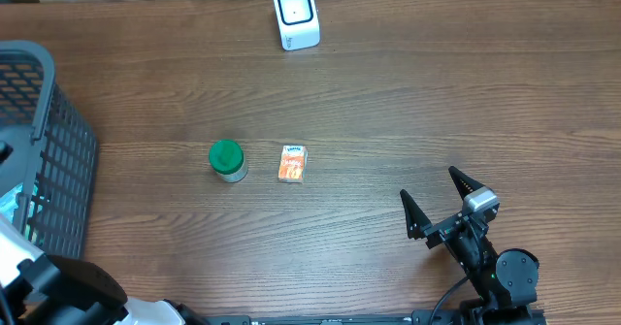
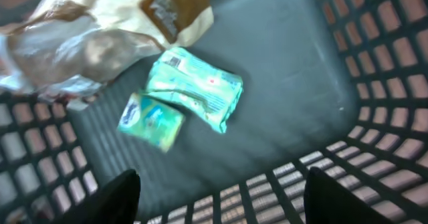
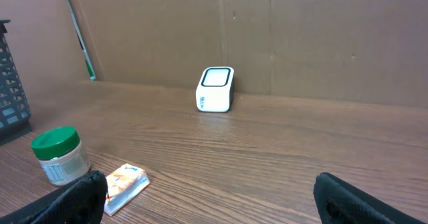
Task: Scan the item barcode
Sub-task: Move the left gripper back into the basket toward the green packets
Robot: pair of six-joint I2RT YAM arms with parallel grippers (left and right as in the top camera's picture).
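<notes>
Overhead: scanner (image 1: 296,15) far centre; jar (image 1: 227,160) and box (image 1: 292,163) mid-table; basket (image 1: 58,141) left; right gripper (image 1: 429,185) spread, empty. Left wrist: left gripper (image 2: 221,197) spread above packets (image 2: 197,87) in the basket, holding nothing. Right wrist: nothing at the scanner. Picking and scanning apparently remain.

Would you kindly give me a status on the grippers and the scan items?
Left gripper open over teal packets in basket, nothing held. Right gripper open, empty. Scanner at far edge, unobstructed; jar and orange box mid-table.
</notes>
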